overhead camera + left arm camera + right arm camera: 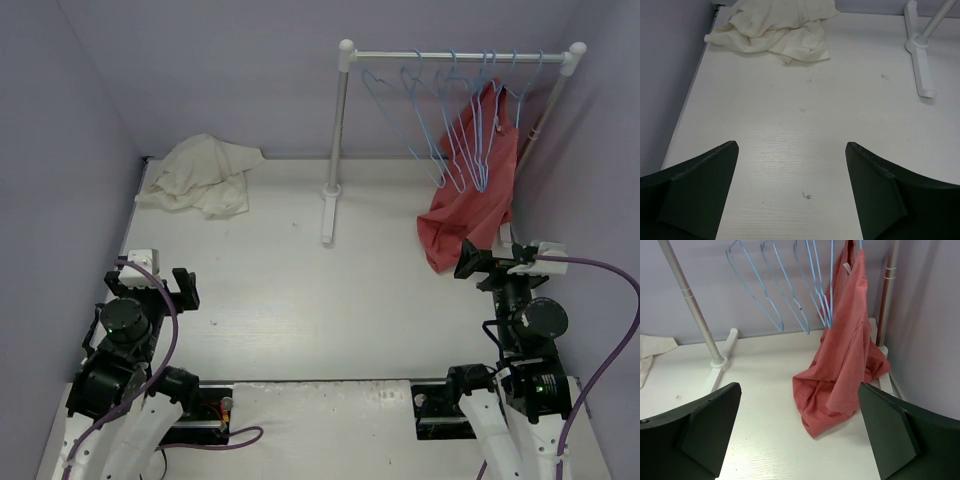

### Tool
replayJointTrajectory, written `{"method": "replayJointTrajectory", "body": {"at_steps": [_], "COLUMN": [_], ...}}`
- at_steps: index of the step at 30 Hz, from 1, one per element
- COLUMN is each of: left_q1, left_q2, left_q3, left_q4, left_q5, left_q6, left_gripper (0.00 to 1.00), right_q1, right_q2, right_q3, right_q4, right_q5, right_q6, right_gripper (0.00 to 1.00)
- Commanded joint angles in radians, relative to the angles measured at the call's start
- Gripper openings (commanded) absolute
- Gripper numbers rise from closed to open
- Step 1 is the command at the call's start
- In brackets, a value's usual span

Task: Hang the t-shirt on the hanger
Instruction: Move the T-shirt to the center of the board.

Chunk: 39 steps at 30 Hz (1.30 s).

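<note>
The cream t-shirt [200, 175] lies crumpled on the table at the far left corner. It shows at the top of the left wrist view [775, 30], and its edge shows at the left of the right wrist view [647, 357]. Several light-blue wire hangers [440, 120] hang empty on the rack's bar at the back right and also show in the right wrist view [770, 290]. My left gripper [152, 283] is open and empty over bare table [791, 145], well short of the t-shirt. My right gripper [500, 262] is open and empty [799, 386], facing the hangers.
A red-coral garment [470, 200] hangs from a hanger at the bar's right end and pools on the table [840, 370]. The white rack's left post [340, 120] stands on a foot [328, 215] [920, 60]. Purple walls close in the left, back and right.
</note>
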Motion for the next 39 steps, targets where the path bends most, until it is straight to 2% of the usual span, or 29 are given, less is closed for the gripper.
{"method": "replayJointTrajectory", "body": {"at_steps": [1,4,9,14,16,21,26,28,29,30,35,39], "left_q1": [-0.006,-0.004,-0.003,0.014,0.038,0.148,0.22,0.225,0.228,0.229,0.231,0.23], "left_q2": [0.058,0.098,0.197,0.425,0.572,0.899,1.309,1.387,1.478,1.532,1.847,1.993], "left_q3": [0.006,0.016,0.041,0.127,0.188,0.381,0.707,0.785,0.899,0.911,1.188,1.282], "left_q4": [0.078,0.072,0.085,0.141,0.176,0.313,0.269,0.253,0.235,0.231,0.147,0.127], "left_q5": [0.004,0.008,0.023,-0.046,-0.048,0.007,0.0,-0.004,-0.009,-0.012,-0.008,0.028], "left_q6": [-0.009,-0.022,-0.06,-0.129,-0.168,-0.244,-0.263,-0.256,-0.248,-0.245,-0.229,-0.23], "left_gripper": [0.84,0.84,0.84,0.84,0.84,0.84,0.84,0.84,0.84,0.84,0.84,0.84], "right_q1": [0.01,0.012,0.014,0.017,0.018,0.016,0.019,0.02,0.021,0.021,0.027,0.036], "right_q2": [0.036,0.027,0.04,0.059,0.076,0.105,0.119,0.12,0.119,0.12,0.124,0.137], "right_q3": [0.011,0.002,0.002,0.009,0.012,0.016,0.034,0.033,0.032,0.03,0.023,0.017], "right_q4": [0.092,0.092,0.097,0.098,0.096,0.098,0.098,0.097,0.097,0.098,0.097,0.095], "right_q5": [-0.019,0.013,-0.02,-0.101,-0.098,-0.114,-0.138,-0.149,-0.157,-0.157,-0.197,-0.227], "right_q6": [0.016,0.038,0.055,0.012,0.025,0.043,0.036,0.035,0.028,0.028,0.01,0.004], "right_gripper": [1.0,1.0,1.0,1.0,1.0,1.0,1.0,1.0,1.0,1.0,1.0,1.0]}}
